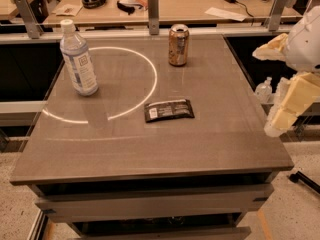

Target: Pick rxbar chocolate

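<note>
The rxbar chocolate (pixel 169 110) is a flat dark packet with a small white label. It lies flat near the middle of the grey-brown table (pixel 150 154). My gripper (pixel 263 93) hangs off the table's right edge, to the right of the bar and well apart from it. Its two cream fingers (pixel 289 104) are spread apart with nothing between them.
A clear water bottle (pixel 78 59) stands at the back left. A brown drink can (pixel 178 45) stands at the back centre. A bright curved streak of light runs across the tabletop. A desk with clutter lies behind, and small bottles (pixel 263 90) sit low at the right.
</note>
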Robot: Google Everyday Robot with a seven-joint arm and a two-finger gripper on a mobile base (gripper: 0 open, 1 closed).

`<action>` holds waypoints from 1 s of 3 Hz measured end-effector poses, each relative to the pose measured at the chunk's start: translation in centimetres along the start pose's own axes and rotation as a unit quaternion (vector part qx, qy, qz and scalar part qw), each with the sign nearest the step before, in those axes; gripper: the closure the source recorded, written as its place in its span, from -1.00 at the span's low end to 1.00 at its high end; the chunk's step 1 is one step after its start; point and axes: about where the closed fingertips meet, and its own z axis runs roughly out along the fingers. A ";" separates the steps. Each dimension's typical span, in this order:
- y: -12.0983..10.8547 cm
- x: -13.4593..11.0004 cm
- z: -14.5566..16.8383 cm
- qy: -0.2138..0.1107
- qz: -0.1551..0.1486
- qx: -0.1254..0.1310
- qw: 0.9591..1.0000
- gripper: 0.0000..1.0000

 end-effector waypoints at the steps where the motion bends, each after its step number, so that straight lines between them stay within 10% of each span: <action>1: -0.5 -0.3 1.9 -0.033 0.004 -0.031 0.999 -1.00; 3: -1.7 -0.4 6.5 -0.005 0.034 -0.039 0.999 -1.00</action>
